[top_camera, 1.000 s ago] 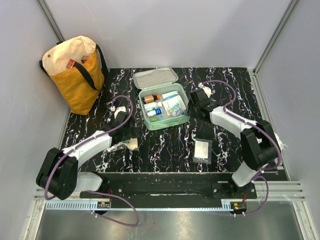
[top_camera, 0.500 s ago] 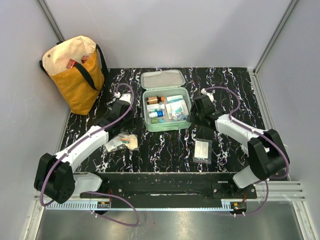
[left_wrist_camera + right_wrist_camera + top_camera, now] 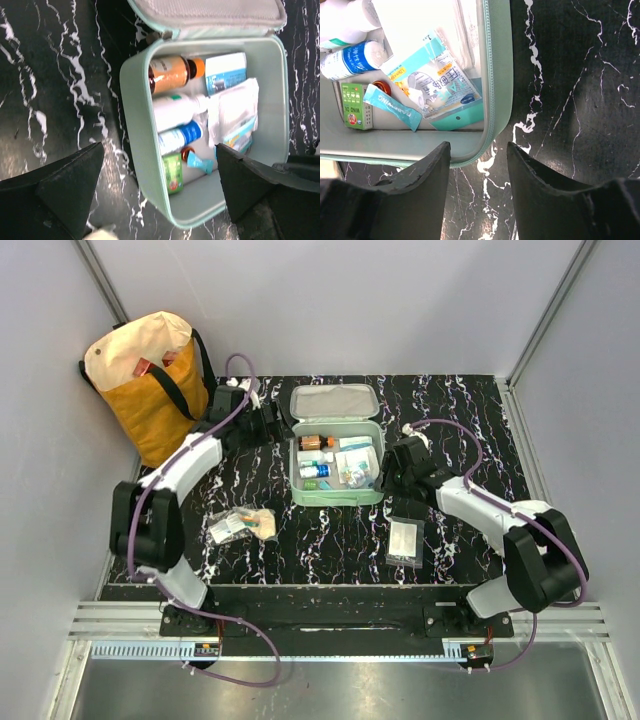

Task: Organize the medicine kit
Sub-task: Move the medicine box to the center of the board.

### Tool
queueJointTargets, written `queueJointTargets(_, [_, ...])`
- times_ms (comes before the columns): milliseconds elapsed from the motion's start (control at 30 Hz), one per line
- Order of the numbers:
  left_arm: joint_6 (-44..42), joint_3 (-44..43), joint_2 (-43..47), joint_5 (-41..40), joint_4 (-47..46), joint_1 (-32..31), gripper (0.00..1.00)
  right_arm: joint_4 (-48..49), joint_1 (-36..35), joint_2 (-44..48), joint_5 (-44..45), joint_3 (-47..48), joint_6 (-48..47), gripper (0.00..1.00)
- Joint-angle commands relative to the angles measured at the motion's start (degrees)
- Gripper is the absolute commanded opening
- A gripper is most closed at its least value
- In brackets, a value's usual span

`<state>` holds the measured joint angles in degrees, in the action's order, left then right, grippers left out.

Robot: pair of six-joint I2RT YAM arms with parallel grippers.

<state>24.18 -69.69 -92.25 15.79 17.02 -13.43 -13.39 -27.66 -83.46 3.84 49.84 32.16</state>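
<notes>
The medicine kit [image 3: 336, 496] is a mint-green zip case, open on the black marbled table with its lid [image 3: 333, 402] laid back. It holds an amber bottle [image 3: 172, 75], a blue-labelled bottle [image 3: 180, 137], a green box [image 3: 354, 106] and sachets [image 3: 435, 82]. My left gripper [image 3: 272, 422] is open wide at the case's back left; in the left wrist view [image 3: 159, 147] the case wall [image 3: 134, 145] lies between its fingers. My right gripper [image 3: 386, 476] is open at the case's front right corner [image 3: 496, 105], the rim between its fingers [image 3: 478, 146], which hold nothing.
A yellow-and-cream tote bag [image 3: 150, 385] stands at the back left corner. A small bundle of packets [image 3: 245, 525] lies on the table at front left. A clear bag with a white sachet [image 3: 406, 540] lies at front right. Grey walls close in three sides.
My left arm has swung from the table's front left up to the case's back left. The case has shifted right and squared up. My right gripper has come nearer along its right side.
</notes>
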Motion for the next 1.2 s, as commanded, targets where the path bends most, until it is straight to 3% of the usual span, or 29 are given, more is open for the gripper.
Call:
queueJointTargets(0, [2.27,-8.77,-8.45,8.9,-4.01,1.48,0.99,-9.2,-0.03,2.24,0.82,0.95,-2.46,0.61])
queueJointTargets(167, [3.41,-11.53,-12.61,10.05,-3.82,1.57,0.99,-8.76,0.06,4.18,3.19,6.3,-1.75,0.76])
queueJointTargets(300, [3.41,-6.09,-9.62,10.05,-5.85,1.57,0.99,-7.53,2.6,0.24,3.28,11.84,-2.89,0.78])
queueJointTargets(500, [1.66,4.9,-1.28,8.65,-7.26,1.48,0.99,-7.79,7.44,-12.93,-1.11,24.05,-7.37,0.77])
queueJointTargets(700, [-1.24,9.22,3.99,6.8,-4.72,0.51,0.96,-9.56,7.71,-22.27,-0.94,30.84,-9.83,0.65])
queueJointTargets(1000, [-3.09,12.56,10.33,4.69,-1.11,-0.89,0.96,-8.15,7.62,-21.92,0.92,27.86,-15.28,0.46])
queueJointTargets(1167, [-3.53,12.91,10.07,4.77,-0.76,-0.81,0.95,-7.53,7.62,-22.27,-0.41,25.92,-20.03,0.28])
